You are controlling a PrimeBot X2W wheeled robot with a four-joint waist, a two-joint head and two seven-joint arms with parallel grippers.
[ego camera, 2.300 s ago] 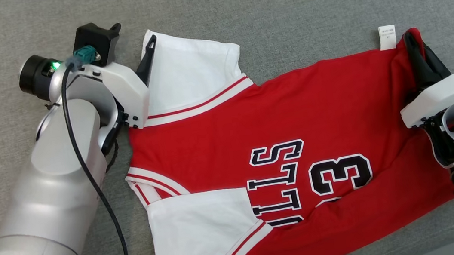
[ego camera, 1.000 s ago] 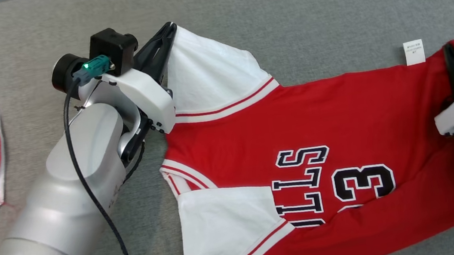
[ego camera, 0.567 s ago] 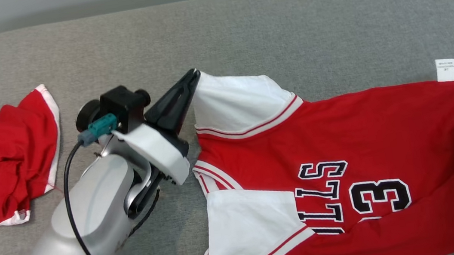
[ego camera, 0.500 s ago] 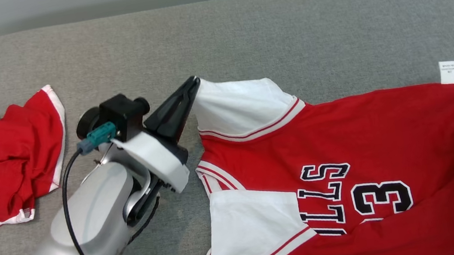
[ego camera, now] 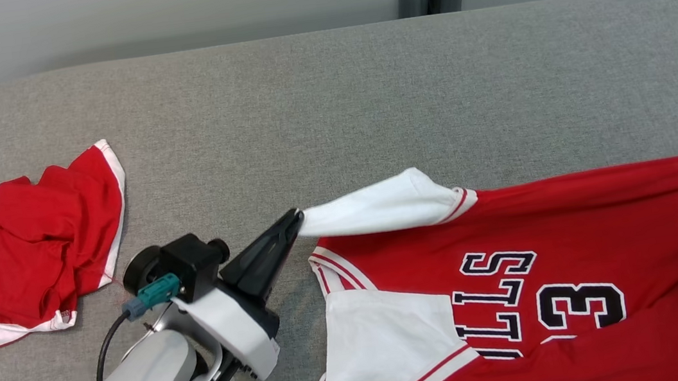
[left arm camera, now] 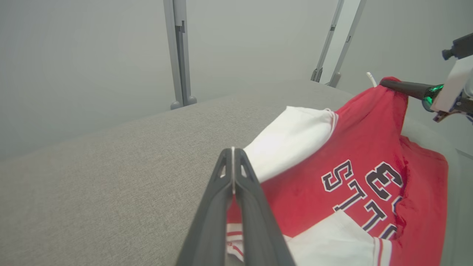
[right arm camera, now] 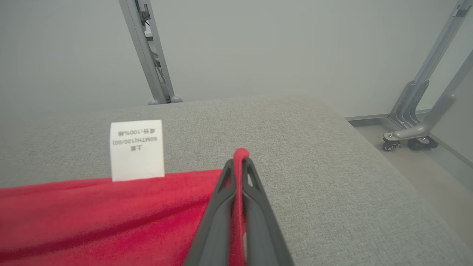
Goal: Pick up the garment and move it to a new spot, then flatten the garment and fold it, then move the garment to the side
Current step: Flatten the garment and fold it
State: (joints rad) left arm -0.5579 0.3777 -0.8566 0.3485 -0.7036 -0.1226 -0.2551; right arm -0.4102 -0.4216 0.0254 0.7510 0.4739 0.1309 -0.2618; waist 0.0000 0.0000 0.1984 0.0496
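You are seeing your left gripper (ego camera: 296, 215) pinching shut on the white sleeve (ego camera: 380, 208) of a smooth red basketball jersey (ego camera: 543, 217), which is lying stretched across the grey woven tabletop (ego camera: 328, 101). Your right gripper (right arm camera: 240, 162) is clamping the jersey's red hem beside a white care label (right arm camera: 137, 149).

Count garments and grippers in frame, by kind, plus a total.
Garments: 2, the jersey and a crumpled red garment
Grippers: 2, the left gripper and the right gripper, both shut on the jersey
Total: 4
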